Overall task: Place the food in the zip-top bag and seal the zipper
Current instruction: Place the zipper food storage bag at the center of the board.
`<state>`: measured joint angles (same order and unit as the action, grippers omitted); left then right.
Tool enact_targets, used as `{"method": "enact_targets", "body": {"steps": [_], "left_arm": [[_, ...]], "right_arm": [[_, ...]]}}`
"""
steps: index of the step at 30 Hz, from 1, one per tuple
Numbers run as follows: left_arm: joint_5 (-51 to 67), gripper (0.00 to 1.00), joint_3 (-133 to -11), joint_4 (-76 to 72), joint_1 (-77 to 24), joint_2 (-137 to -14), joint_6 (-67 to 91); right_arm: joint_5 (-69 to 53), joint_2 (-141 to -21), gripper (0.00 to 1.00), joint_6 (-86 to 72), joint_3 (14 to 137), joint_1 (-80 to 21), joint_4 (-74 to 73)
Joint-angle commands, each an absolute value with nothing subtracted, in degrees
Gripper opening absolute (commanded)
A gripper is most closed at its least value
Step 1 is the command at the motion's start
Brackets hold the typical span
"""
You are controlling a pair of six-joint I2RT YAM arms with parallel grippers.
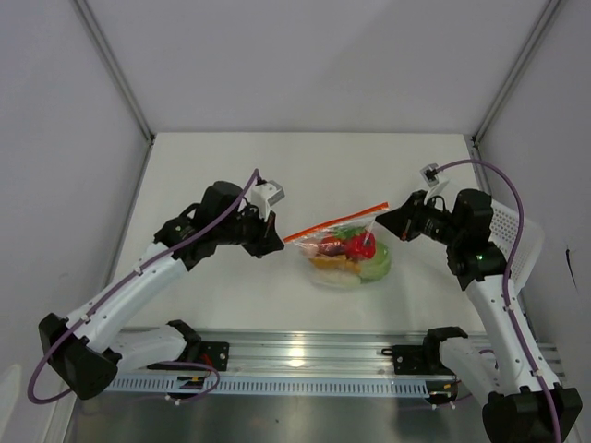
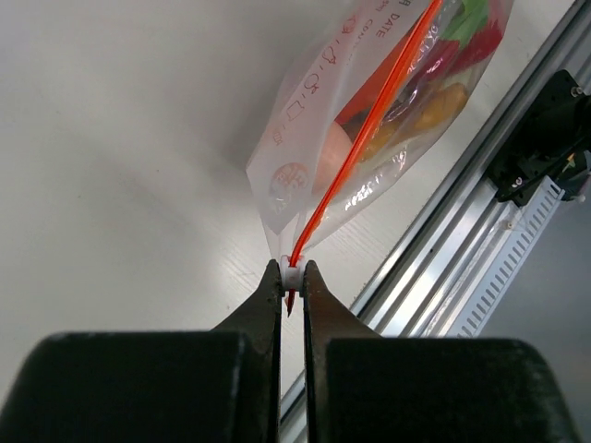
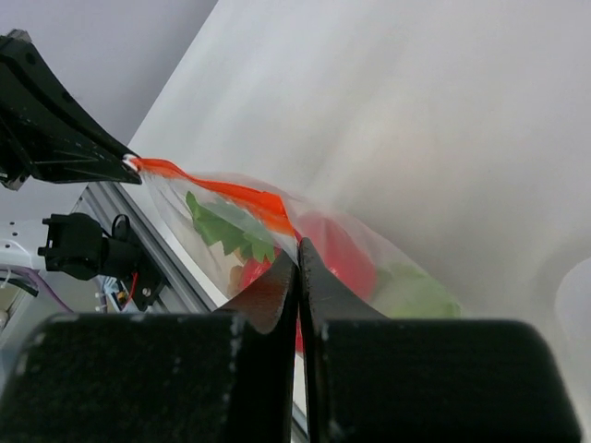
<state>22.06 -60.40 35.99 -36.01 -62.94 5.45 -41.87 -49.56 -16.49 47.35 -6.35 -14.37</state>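
Left wrist view: the left fingers (image 2: 268, 297) pinch shut on one end of the zipper (image 2: 369, 129), and in the right wrist view the right fingers (image 3: 277, 288) clamp its other end. Between them the zip-top bag (image 1: 332, 280) sags toward the counter (image 1: 369, 175), with the food (image 1: 351, 254) inside and red print reading "DATE".

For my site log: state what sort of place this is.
Probably a robot test cell, not a kitchen: a white table boxed by plain panels, an aluminium rail carrying two arms, and toy food in a zip-top bag.
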Motion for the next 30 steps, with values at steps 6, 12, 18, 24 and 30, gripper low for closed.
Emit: {"method": "enact_targets", "body": {"steps": [6, 12, 18, 24, 30], "left_arm": [[12.7, 0.01, -61.6, 41.4, -35.2, -51.3, 12.3], [11.0, 0.13, -64.4, 41.9, -35.0, -52.2, 17.7], [13.3, 0.24, -64.0, 37.1, -31.7, -62.0, 22.7], [13.3, 0.54, -68.7, 35.4, -25.3, -71.6, 24.3], [3.1, 0.99, -77.1, 39.0, -23.6, -71.6, 23.9]], "right_arm": [[-35.6, -49.2, 0.00, -17.5, 49.7, -10.8, -19.3], [-33.1, -56.0, 0.00, -24.5, 53.1, -19.6, -23.1], [-28.4, -71.6, 0.00, -26.5, 62.6, -21.9, -29.0], [-29.4, -83.0, 0.00, -30.7, 67.7, -18.5, -23.0], [-28.8, -90.8, 0.87, -28.4, 76.1, -18.0, -24.5]]}}
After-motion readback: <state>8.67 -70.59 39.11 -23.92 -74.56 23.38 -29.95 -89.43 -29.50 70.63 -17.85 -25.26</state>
